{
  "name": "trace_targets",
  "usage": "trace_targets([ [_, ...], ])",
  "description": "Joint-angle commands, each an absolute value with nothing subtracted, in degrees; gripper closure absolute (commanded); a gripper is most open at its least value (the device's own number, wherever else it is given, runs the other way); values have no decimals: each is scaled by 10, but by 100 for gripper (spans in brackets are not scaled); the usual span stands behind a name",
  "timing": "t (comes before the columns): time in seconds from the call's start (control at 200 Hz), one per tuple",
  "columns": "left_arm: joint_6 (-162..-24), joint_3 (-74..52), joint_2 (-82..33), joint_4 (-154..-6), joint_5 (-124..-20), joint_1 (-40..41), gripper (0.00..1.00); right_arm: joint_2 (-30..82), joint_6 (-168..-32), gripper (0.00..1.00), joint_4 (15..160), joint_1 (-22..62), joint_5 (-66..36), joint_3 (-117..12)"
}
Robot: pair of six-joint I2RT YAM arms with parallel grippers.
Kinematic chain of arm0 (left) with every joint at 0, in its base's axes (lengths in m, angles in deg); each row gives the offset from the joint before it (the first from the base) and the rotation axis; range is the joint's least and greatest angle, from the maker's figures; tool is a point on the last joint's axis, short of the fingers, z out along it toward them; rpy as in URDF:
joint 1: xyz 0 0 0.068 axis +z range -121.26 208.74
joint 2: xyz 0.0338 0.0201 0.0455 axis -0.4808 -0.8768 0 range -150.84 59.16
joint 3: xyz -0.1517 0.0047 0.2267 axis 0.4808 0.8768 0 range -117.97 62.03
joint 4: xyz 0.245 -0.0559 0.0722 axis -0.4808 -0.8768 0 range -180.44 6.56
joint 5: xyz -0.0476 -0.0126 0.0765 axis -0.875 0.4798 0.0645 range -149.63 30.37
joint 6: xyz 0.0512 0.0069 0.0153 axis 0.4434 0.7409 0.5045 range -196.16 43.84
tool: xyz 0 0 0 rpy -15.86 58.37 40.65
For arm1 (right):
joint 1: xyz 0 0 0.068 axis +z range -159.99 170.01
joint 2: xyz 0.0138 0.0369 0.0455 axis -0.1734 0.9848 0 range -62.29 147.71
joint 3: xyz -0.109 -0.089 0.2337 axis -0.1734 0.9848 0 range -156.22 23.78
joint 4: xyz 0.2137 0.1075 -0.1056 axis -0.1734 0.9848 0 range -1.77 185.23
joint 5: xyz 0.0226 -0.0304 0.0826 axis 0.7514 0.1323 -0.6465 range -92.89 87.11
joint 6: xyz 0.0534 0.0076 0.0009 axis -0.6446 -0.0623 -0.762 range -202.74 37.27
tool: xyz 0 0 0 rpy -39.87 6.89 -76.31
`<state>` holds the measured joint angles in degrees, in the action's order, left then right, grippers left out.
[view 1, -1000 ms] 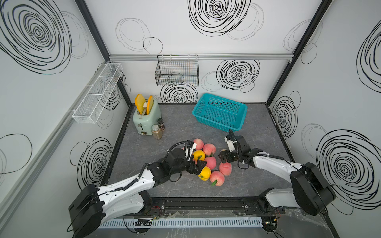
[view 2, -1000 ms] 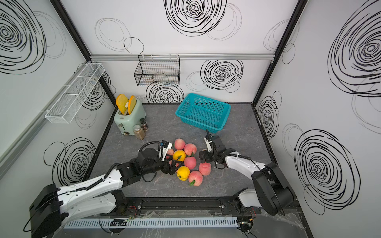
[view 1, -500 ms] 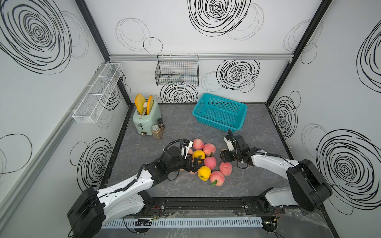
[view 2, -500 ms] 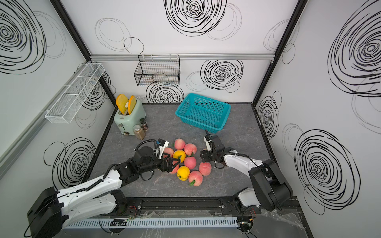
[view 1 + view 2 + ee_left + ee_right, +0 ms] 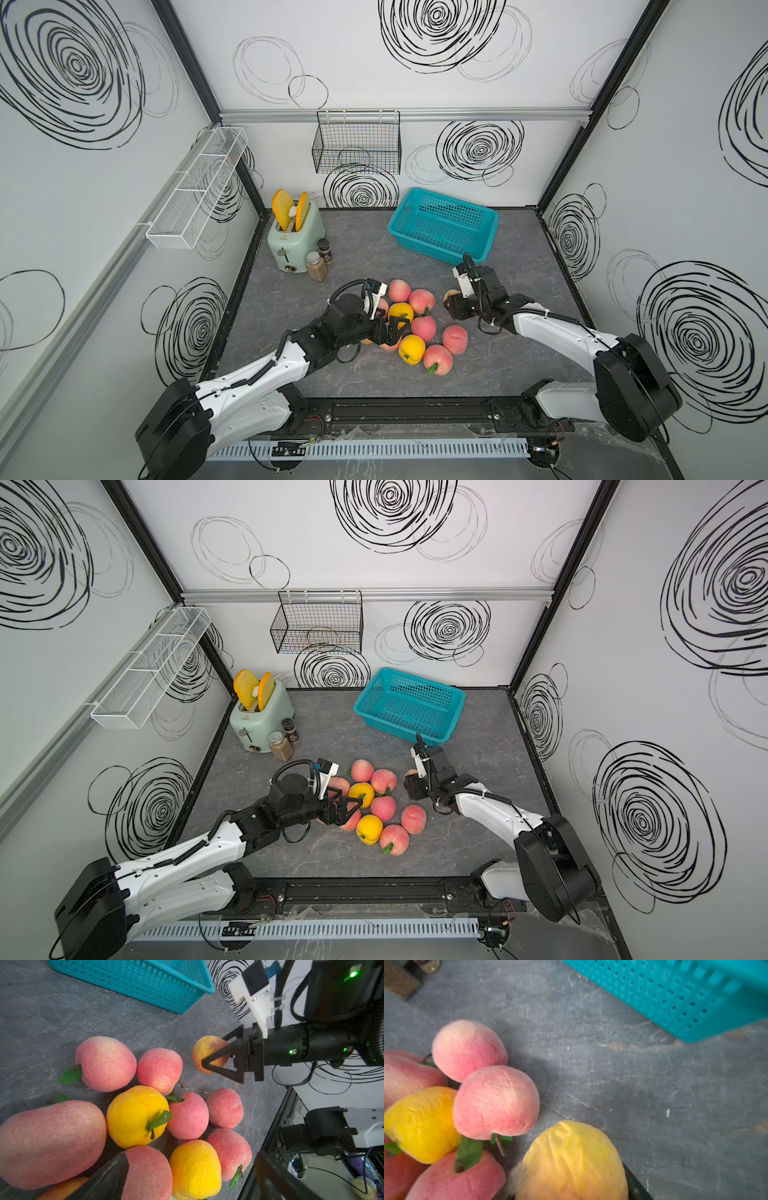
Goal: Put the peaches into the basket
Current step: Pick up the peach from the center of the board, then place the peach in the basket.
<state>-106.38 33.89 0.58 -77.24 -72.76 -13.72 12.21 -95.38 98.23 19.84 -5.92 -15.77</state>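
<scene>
Several pink-red and yellow peaches (image 5: 423,327) lie in a pile mid-table. My right gripper (image 5: 455,308) is shut on a pale orange-yellow peach (image 5: 571,1161), just right of the pile; the same peach (image 5: 207,1047) shows in the left wrist view between the black fingers. My left gripper (image 5: 392,328) stands open over the pile's left side, with a pink peach (image 5: 145,1174) and a yellow peach (image 5: 195,1167) between its fingers (image 5: 108,1178), neither one gripped. The turquoise basket (image 5: 432,249) sits behind the right gripper, with nothing in it in both top views.
A mint toaster (image 5: 295,237) with orange slices and two spice jars (image 5: 318,266) stand at the back left. A black wire basket (image 5: 357,143) hangs on the back wall, a white mesh rack (image 5: 195,195) on the left wall. A black rail (image 5: 415,411) runs along the front edge.
My right gripper has gone from open to shut on the pale orange-yellow peach. My left gripper stays open over the pile and has barely shifted.
</scene>
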Motion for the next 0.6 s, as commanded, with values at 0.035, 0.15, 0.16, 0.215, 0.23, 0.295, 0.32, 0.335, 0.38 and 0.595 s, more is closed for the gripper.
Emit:
trace_targets([
  [0.035,-1077,319,-5,-744,-733,-130,2,101,-935,43,1003,201,-47,-207],
  [0.15,-1079,305,-16,-744,-733,-129,2,108,-918,43,994,199,-37,-240],
  [0.16,-1079,304,-16,-744,-733,-129,2,110,-915,42,993,198,-37,-244],
  [0.215,-1079,296,-21,-746,-731,-129,2,124,-908,43,993,191,-38,-266],
  [0.23,-1079,293,-23,-746,-730,-129,2,128,-906,43,992,189,-37,-272],
  [0.295,-1079,284,-29,-748,-725,-129,2,150,-896,43,987,177,-41,-300],
  [0.32,-1079,281,-32,-747,-723,-128,2,158,-892,43,986,171,-43,-310],
  [0.335,-1079,278,-34,-748,-723,-128,2,163,-890,42,984,168,-43,-316],
  [0.38,-1079,271,-41,-751,-720,-128,2,178,-884,42,978,157,-47,-334],
  [0.595,-1074,246,-67,-754,-713,-121,2,267,-865,42,953,107,-75,-435],
])
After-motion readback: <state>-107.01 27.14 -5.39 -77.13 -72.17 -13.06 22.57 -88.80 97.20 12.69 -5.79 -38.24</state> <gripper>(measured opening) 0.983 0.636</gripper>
